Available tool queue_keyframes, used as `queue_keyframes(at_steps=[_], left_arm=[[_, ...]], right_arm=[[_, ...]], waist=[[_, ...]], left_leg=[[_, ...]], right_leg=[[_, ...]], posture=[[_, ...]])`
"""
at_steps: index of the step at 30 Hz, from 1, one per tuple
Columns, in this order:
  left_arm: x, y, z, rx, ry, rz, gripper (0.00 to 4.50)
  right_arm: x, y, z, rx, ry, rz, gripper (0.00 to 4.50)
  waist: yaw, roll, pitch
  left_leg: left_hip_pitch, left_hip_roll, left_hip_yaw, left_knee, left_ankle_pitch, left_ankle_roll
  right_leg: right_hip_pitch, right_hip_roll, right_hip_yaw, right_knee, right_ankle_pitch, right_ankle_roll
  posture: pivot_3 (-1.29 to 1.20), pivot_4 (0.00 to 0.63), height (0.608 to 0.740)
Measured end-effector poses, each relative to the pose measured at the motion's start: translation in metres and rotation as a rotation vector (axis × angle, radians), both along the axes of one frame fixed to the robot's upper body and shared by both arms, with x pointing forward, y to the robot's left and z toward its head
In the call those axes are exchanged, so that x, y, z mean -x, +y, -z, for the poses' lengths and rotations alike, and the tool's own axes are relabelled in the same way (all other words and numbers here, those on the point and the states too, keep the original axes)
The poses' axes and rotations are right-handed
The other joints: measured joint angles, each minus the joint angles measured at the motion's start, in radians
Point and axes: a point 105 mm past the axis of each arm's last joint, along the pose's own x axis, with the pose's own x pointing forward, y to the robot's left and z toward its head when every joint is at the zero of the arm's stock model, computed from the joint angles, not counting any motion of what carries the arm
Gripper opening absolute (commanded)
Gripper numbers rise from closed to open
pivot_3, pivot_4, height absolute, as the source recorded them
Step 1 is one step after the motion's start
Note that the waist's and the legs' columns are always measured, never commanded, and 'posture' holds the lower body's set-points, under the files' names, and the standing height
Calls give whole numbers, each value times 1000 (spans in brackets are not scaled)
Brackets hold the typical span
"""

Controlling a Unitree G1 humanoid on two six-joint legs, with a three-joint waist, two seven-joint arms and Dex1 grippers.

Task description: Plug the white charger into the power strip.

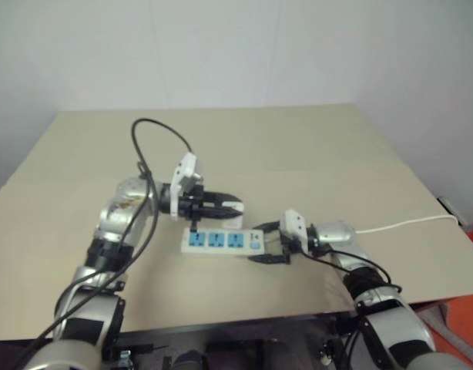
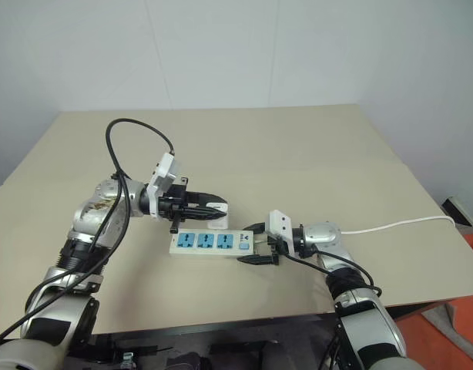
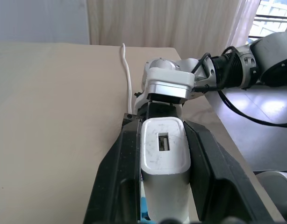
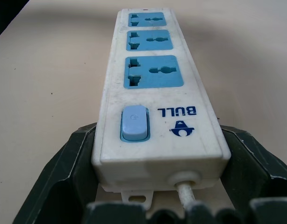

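I've got the left gripper (image 3: 164, 186) clamped on the white charger (image 3: 165, 154), hovering just above the power strip (image 2: 209, 243) on the table (image 1: 298, 146). Right gripper (image 4: 153, 186) is wide around the strip's switch end, w/ its cord (image 1: 410, 223) trailing off the table edge.

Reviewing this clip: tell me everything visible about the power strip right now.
The power strip is a long, flat white plastic bar lying on the tan table. It carries three blue socket faces in a row, all empty, then a pale blue switch and a blue BULL logo at the cord end. A thin white cord leaves that end. The right gripper straddles the switch end, its black fingers flanking both sides.
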Motion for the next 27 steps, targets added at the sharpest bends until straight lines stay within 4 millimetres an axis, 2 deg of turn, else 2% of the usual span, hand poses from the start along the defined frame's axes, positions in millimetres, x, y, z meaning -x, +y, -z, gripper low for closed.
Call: queue_keyframes(at_steps=[7,13,21,27], left_arm=[[4,2,13,-6,54,40,1026],[2,1,36,-38,117,82,1026],[-7,-18,45,-56,106,134,1026],[-13,-20,46,-70,107,134,1026]], right_arm=[[0,0,1,-2,0,3,3413],[-1,1,2,-7,-1,8,3413],[-1,3,3,-9,1,11,3413],[-1,4,4,-7,1,13,3413]], waist=[[3,0,0],[2,0,0],[-4,0,-1],[-9,0,-1]], left_leg=[[2,0,1,0,0,0],[4,0,3,0,0,0],[5,0,3,0,0,0],[8,0,1,0,0,0]], right_leg=[[1,0,0,0,0,0],[3,0,0,-1,0,0],[5,1,0,-1,0,0],[8,1,0,-1,0,0]], posture=[[0,150,740],[0,150,740],[0,150,740],[0,150,740]])
